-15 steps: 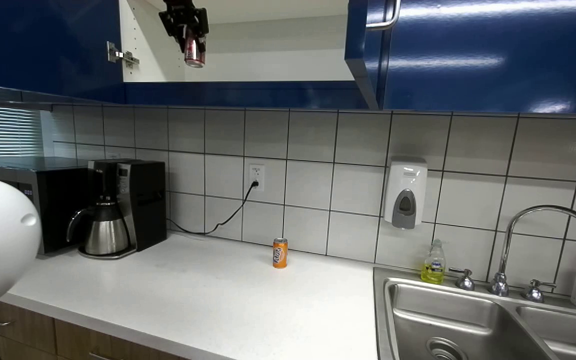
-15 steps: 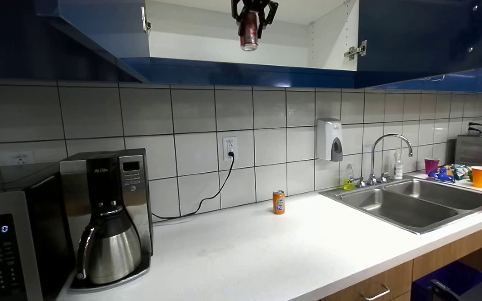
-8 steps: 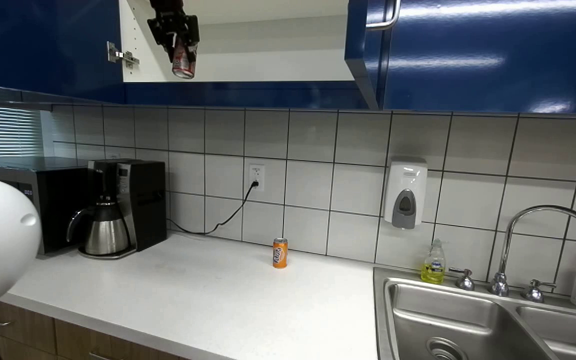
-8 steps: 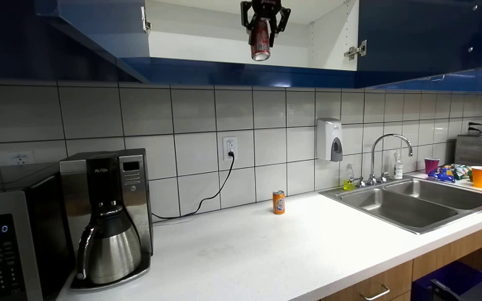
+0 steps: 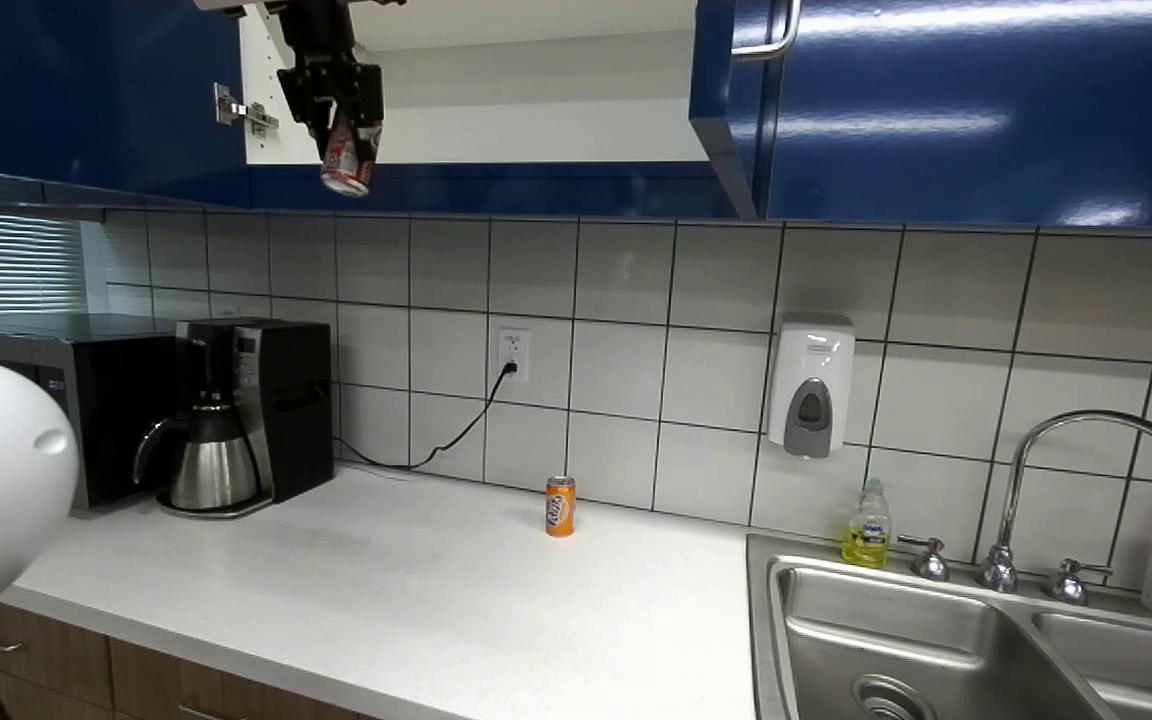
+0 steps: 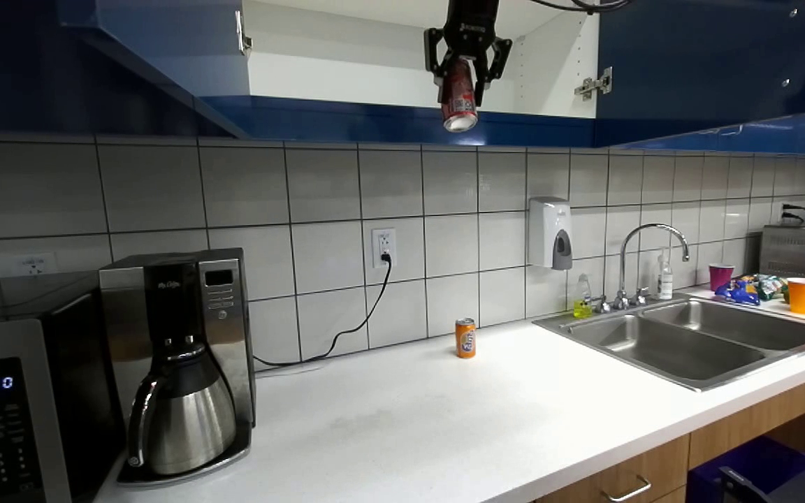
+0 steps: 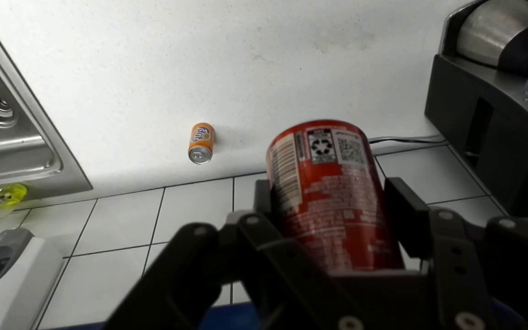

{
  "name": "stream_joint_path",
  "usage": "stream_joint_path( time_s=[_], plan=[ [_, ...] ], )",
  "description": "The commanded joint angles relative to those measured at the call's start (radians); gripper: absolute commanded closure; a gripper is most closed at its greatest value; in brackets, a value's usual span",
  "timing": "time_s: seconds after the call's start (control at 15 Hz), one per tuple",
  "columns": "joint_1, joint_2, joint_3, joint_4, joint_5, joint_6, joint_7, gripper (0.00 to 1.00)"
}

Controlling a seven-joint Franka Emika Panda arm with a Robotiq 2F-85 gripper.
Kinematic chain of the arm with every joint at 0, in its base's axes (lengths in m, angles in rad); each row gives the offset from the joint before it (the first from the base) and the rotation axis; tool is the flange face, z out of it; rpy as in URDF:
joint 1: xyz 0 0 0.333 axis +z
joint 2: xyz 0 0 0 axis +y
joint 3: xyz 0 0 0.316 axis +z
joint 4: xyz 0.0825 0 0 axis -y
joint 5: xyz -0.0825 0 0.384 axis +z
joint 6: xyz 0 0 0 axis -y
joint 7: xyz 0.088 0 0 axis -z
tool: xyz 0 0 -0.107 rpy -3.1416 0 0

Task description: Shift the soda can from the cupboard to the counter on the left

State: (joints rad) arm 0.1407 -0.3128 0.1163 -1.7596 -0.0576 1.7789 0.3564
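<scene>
The red soda can (image 5: 344, 170) is held in the air by my gripper (image 5: 346, 150), tilted slightly, its silvery end pointing down. The can (image 6: 460, 112) and gripper (image 6: 460, 100) also show in an exterior view, in front of the open cupboard (image 6: 374, 124). In the wrist view the can (image 7: 328, 183) sits between both fingers of the gripper (image 7: 332, 206); its near end is hidden by the gripper body. The cupboard (image 5: 486, 188) has a pale interior and dark blue doors. The white counter (image 5: 436, 600) lies well below the can; it also shows in the wrist view (image 7: 154, 68).
An orange can (image 5: 560, 508) stands on the counter near the tiled wall. A coffee maker (image 6: 186, 363) and microwave (image 6: 4, 391) stand at one end. A steel sink (image 5: 771, 640), soap bottle (image 5: 867, 530) and wall dispenser (image 5: 812, 385) are at the other. Open cupboard doors (image 5: 726, 100) jut out.
The gripper has moved down and outward from the cupboard with the can in it. The can's lower end is now level with the cupboard's bottom shelf edge in both exterior views, more tilted.
</scene>
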Motion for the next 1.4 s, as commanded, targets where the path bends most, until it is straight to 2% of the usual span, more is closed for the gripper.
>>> stream_joint_path(
  time_s=[0.0,0.6,1.33],
  plan=[
    [-0.029,-0.08,0.006,-0.114,0.029,0.042,-0.02,0.62],
    [-0.051,-0.135,-0.011,-0.266,0.042,0.084,-0.05,0.62],
    [-0.054,-0.107,-0.026,-0.395,0.07,0.238,-0.079,0.62]
  ],
)
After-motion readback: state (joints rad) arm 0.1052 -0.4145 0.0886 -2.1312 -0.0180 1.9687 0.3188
